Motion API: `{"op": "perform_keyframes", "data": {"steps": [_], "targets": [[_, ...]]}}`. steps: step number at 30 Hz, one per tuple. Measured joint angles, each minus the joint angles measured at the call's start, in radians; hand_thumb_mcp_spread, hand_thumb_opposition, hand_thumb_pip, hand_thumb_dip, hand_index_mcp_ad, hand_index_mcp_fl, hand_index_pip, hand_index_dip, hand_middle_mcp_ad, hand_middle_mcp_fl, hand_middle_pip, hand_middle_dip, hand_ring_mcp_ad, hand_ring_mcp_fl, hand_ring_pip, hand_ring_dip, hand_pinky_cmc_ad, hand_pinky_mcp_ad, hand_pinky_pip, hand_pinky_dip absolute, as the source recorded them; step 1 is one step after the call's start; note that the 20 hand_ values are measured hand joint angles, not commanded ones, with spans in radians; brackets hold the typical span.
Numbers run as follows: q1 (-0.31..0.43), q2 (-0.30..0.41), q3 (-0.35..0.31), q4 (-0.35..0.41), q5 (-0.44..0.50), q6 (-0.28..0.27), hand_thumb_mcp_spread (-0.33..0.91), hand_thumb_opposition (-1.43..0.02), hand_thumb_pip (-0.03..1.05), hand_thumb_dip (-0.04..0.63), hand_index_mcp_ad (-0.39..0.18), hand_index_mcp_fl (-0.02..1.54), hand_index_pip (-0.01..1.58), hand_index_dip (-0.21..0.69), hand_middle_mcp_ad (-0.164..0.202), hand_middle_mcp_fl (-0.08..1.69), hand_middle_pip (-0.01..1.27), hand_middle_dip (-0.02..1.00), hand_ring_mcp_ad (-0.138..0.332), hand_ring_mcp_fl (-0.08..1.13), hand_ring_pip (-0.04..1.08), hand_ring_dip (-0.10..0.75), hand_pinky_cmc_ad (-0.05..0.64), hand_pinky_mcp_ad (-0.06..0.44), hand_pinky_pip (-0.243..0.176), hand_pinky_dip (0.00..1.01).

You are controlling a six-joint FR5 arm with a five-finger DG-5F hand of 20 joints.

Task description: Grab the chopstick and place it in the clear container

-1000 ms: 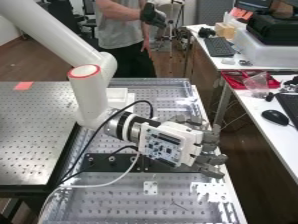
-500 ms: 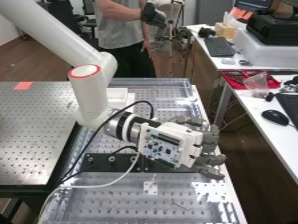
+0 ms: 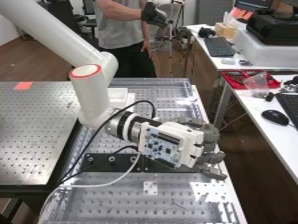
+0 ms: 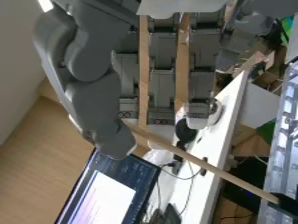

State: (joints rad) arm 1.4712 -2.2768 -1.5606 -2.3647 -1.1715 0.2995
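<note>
Fingers (image 3: 210, 136) and thumb (image 4: 114, 140) of the hand (image 3: 190, 146) pinch the chopstick (image 4: 223, 173), and a long bit of it sticks out past them. The floor (image 3: 176, 95) is brown wood. The big bench (image 3: 36, 135) is flat metal with lots of little holes. The white arm (image 3: 53, 30) goes over it. The hand hangs at the bench's long edge, on the side by the white desks (image 3: 256, 135). Between that edge and the near desk is a gap where floor shows. On the far desk sits a big white bin (image 3: 263, 52) with a black case (image 3: 283, 27) on top. A red tray (image 3: 234, 80) is at the near desk's far end, and a see-through bag (image 3: 257, 82) lies partly over it. A white box (image 3: 118, 94) sits on the bench, partly behind the arm.
</note>
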Motion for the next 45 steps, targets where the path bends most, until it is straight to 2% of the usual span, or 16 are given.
{"op": "perform_keyframes", "data": {"steps": [5, 8, 12, 15, 18, 25, 31, 38, 45], "targets": [[0.0, 0.0, 0.006, -0.013, -0.013, -0.004, 0.61, -0.96, 0.54, 0.316, -0.089, 0.6, 1.4, 0.016, 0.082, 0.85, 0.84, 0.66, 0.182, 0.74, 0.1, 0.562, 0.342, 0.157, -0.003, 0.18], [-0.001, 0.0, 0.008, -0.019, -0.023, -0.002, 0.61, -0.96, 0.54, 0.316, -0.089, 0.61, 1.4, 0.016, 0.082, 0.85, 0.83, 0.66, 0.171, 0.74, 0.1, 0.562, 0.358, 0.161, 0.012, 0.18], [-0.001, 0.002, 0.008, -0.025, -0.018, -0.003, 0.6, -0.97, 0.54, 0.316, -0.091, 0.6, 1.4, 0.014, 0.079, 0.83, 0.82, 0.65, 0.173, 0.7, 0.1, 0.559, 0.358, 0.164, 0.012, 0.18], [-0.001, 0.002, 0.007, -0.03, -0.015, 0.001, 0.59, -0.97, 0.58, 0.314, -0.093, 0.57, 1.4, 0.017, 0.082, 0.82, 0.82, 0.66, 0.173, 0.69, 0.1, 0.559, 0.358, 0.166, 0.012, 0.18], [-0.002, 0.003, 0.007, -0.036, -0.02, 0.003, 0.57, -0.97, 0.66, 0.319, -0.093, 0.51, 1.37, 0.026, 0.082, 0.78, 0.81, 0.66, 0.171, 0.66, 0.1, 0.559, 0.354, 0.169, 0.012, 0.18], [-0.003, 0.004, 0.003, -0.043, -0.025, 0.005, 0.53, -0.91, 0.67, 0.319, -0.093, 0.42, 1.27, 0.014, 0.082, 0.72, 0.79, 0.66, 0.169, 0.61, 0.09, 0.557, 0.346, 0.166, 0.012, 0.18], [-0.002, 0.008, -0.008, -0.039, -0.022, 0.008, 0.52, -0.9, 0.7, 0.323, -0.093, 0.39, 1.26, 0.012, 0.082, 0.71, 0.79, 0.65, 0.169, 0.59, 0.1, 0.552, 0.346, 0.166, 0.014, 0.18], [0.0, 0.015, -0.021, -0.035, -0.016, 0.015, 0.51, -0.88, 0.71, 0.321, -0.089, 0.39, 1.24, 0.0, 0.082, 0.68, 0.79, 0.65, 0.173, 0.58, 0.12, 0.536, 0.311, 0.166, 0.016, 0.18], [0.002, 0.02, -0.029, -0.028, -0.012, 0.02, 0.51, -0.88, 0.71, 0.325, -0.093, 0.37, 1.24, -0.003, 0.082, 0.68, 0.79, 0.65, 0.171, 0.58, 0.12, 0.536, 0.316, 0.166, 0.017, 0.18]]}}
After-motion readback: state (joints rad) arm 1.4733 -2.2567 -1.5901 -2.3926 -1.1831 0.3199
